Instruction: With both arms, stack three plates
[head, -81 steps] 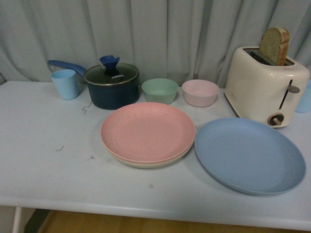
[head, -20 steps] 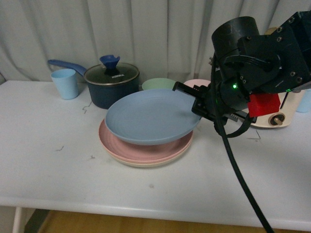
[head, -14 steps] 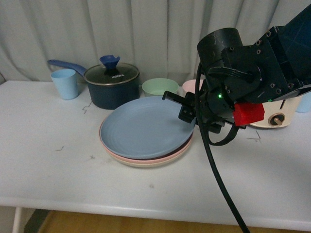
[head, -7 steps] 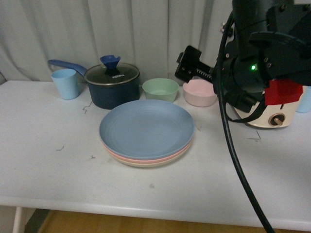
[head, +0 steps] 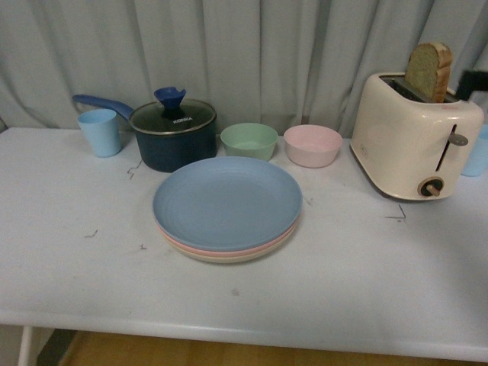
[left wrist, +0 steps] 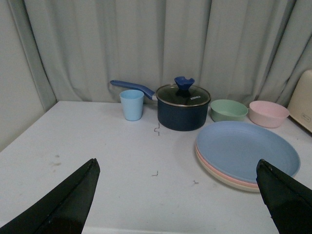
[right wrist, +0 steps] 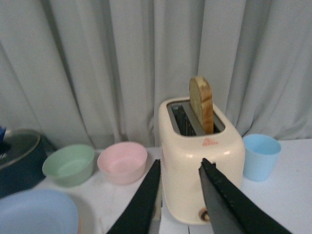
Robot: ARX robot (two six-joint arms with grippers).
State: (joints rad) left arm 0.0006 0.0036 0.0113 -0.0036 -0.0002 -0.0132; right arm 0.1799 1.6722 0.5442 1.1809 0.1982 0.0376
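The plates sit in one pile in the middle of the white table [head: 69, 229]: the blue plate [head: 227, 202] on top, the pink plate [head: 229, 249] under it, and the cream plate [head: 229, 258] at the bottom. Behind the pile are a green bowl [head: 248, 140], a pink bowl [head: 313, 145] and a dark pot [head: 173, 136]. My left gripper [left wrist: 175, 195] is wide apart and holds nothing. My right gripper [right wrist: 179, 195] has a small gap, holds nothing, and points at the toaster [right wrist: 202, 151].

Front view facing table [head: 69, 274]; both wrist views low, probably farther back, sharing bowls [left wrist: 229, 109].
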